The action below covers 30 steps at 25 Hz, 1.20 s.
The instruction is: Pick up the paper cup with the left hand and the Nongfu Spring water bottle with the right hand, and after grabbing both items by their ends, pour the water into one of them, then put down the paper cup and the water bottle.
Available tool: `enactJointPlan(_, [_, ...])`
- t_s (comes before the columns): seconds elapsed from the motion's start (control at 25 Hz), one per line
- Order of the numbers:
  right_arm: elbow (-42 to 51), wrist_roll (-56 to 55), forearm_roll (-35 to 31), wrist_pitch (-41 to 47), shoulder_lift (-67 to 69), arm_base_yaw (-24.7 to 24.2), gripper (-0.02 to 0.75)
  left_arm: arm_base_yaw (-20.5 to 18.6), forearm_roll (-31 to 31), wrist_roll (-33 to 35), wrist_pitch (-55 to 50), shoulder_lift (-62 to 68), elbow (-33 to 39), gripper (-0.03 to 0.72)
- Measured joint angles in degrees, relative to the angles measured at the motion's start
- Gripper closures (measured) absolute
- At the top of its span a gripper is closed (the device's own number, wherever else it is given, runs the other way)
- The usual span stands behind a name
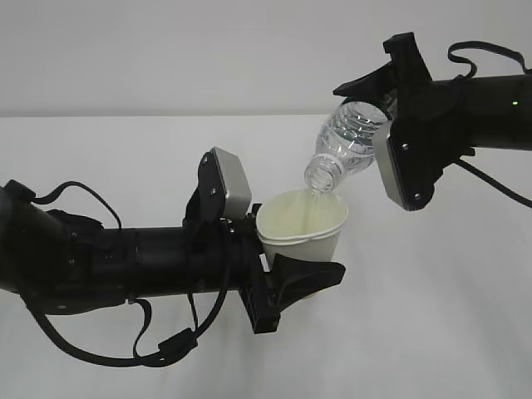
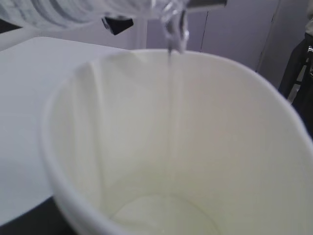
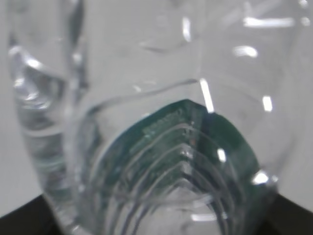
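Observation:
The white paper cup (image 1: 304,229) is held upright above the table, with my left gripper (image 1: 287,251) shut around its lower part. My right gripper (image 1: 374,112) is shut on the base end of the clear Nongfu Spring water bottle (image 1: 349,141), which tilts neck-down to the left. Its open mouth hangs just over the cup's rim. A thin stream of water (image 1: 312,202) runs into the cup. In the left wrist view the cup's pale inside (image 2: 195,147) fills the frame, and the water (image 2: 169,98) falls from the bottle (image 2: 63,12). The right wrist view shows the bottle (image 3: 146,73) close up, with its green label (image 3: 195,142).
The white table (image 1: 432,332) spreads under both arms, with a pale wall behind it. Loose black cables (image 1: 166,345) hang under the left arm. In the left wrist view, dark furniture (image 2: 301,73) stands at the far right, beyond the table.

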<state>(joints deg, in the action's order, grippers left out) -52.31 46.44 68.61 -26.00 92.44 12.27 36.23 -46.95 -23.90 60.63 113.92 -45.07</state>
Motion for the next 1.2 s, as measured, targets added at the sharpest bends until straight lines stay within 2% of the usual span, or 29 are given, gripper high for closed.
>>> enactJointPlan(1.2, [0.0, 1.7, 0.0, -0.4, 0.0, 0.0, 0.246, 0.0, -1.2, 0.0, 0.5, 0.0, 0.0, 0.250])
